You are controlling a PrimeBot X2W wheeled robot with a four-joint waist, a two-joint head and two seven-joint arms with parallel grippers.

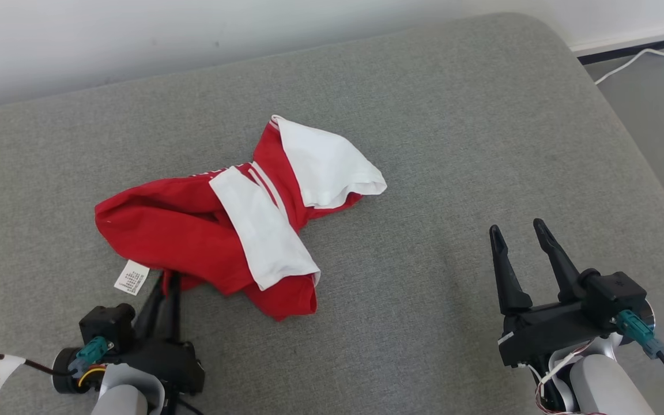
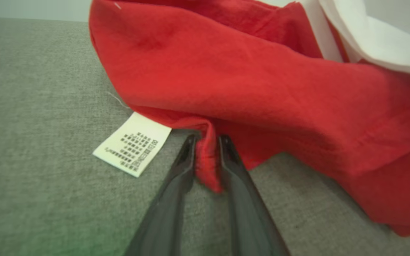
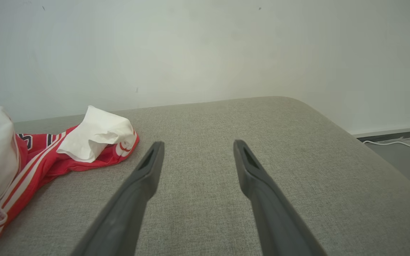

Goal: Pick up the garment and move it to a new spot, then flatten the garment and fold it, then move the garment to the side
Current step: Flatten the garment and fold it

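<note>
A crumpled red garment with white sleeves and white stripes lies on the grey cushion, left of centre. My left gripper is at its near edge, by the white care label. In the left wrist view the two fingers of the left gripper pinch a small fold of the red garment between them, beside the label. My right gripper stands open over bare cushion to the right. The right gripper has nothing between its fingers, and the garment lies to its left.
The cushion's rounded right edge drops to a grey floor where a white cable runs along the wall. A pale wall stands behind the cushion. Bare cushion stretches right of the garment.
</note>
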